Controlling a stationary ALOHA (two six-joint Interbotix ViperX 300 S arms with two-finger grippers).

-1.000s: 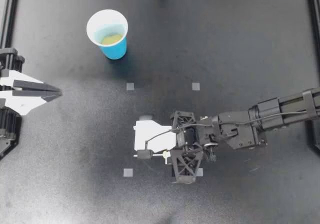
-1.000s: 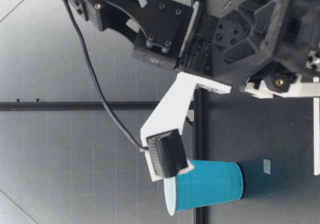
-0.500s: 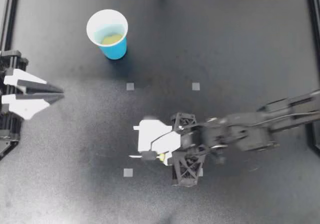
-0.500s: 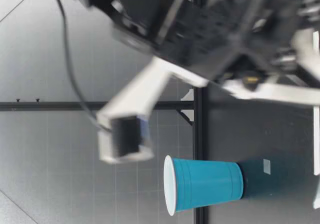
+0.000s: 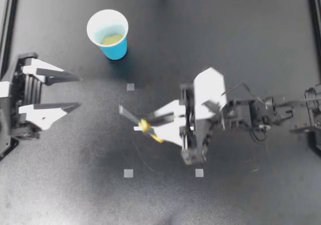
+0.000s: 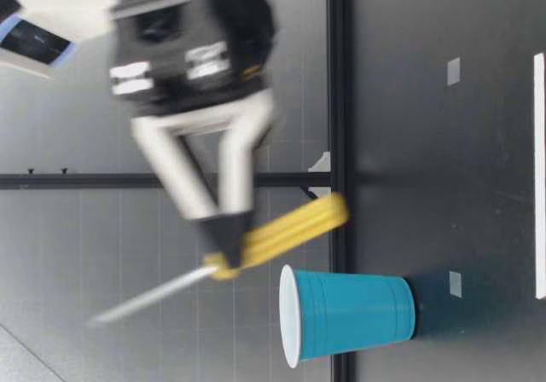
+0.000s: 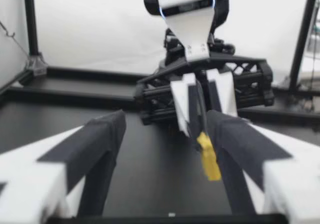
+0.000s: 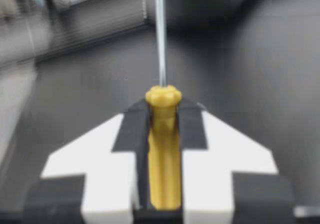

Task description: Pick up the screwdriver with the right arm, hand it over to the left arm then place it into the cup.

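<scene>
On the black table (image 5: 241, 44) the blue cup (image 5: 117, 49) stands upright with its mouth open, and I place everything from it. My left gripper (image 5: 77, 91) sits to the cup's left, toward the near edge. Its fingers are spread wide and face across the table, I judge to receive the handover. My right gripper (image 5: 153, 126) hangs well apart from the cup, on its right and nearer side, pinching the yellow handle of the screwdriver (image 5: 138, 123) from both sides. The tool is clear of the table, at about the cup's rim height and above. Its shaft leads toward the left gripper, leaving bare metal to take. The right arm is smeared, so I can't judge the gap between shaft tip and left gripper.
</scene>
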